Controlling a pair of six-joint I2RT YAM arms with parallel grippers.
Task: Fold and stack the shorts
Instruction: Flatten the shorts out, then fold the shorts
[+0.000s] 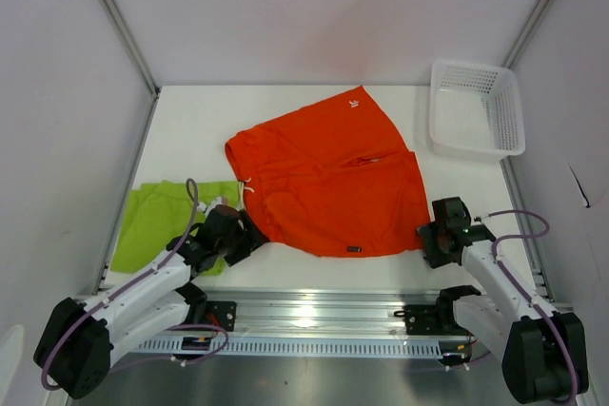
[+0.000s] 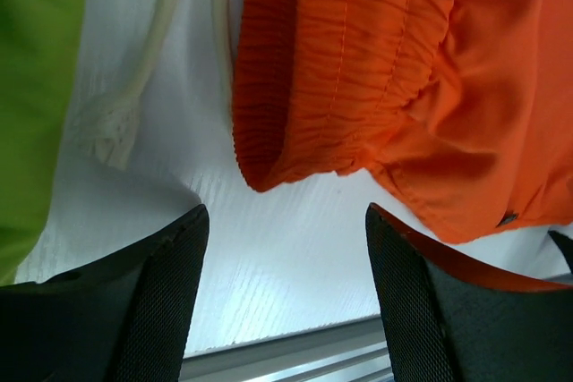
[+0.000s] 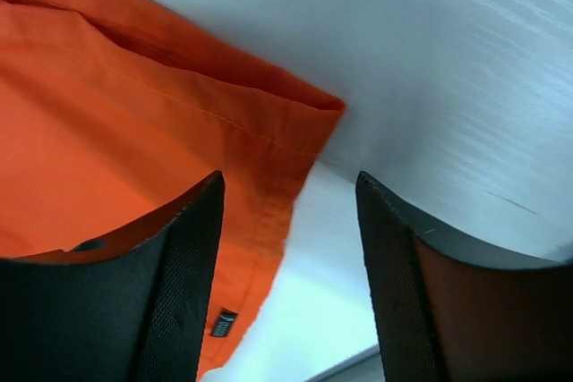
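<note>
The left gripper's (image 2: 285,221) two dark fingers (image 2: 152,301) stand spread with nothing pinched; only bare white table (image 2: 269,248) shows in the gap. Just ahead of the tips lies the gathered waistband corner of the orange-red shorts (image 2: 358,69), its rounded edge close to the gap but not between the pads. Two white drawstrings (image 2: 152,33) trail across the table to the left of that waistband, and the edge of the lime green shorts (image 2: 36,87) runs down the left side of this wrist view.

The right gripper's (image 3: 288,185) fingers (image 3: 170,292) are likewise spread and grip nothing. A hemmed corner of the orange-red shorts reaches into the space ahead of them, the cloth passing under the left finger, with a small dark label (image 3: 224,321) near the hem. To the right of that corner the table is bare.

From above, the orange-red shorts lie spread flat mid-table, the white logo (image 1: 354,102) at the far edge. The lime green shorts lie folded flat at the left edge, beside the left arm. A white mesh basket (image 1: 476,106) sits in the far right corner, well apart from both. A metal rail (image 1: 314,316) borders the near edge.
</note>
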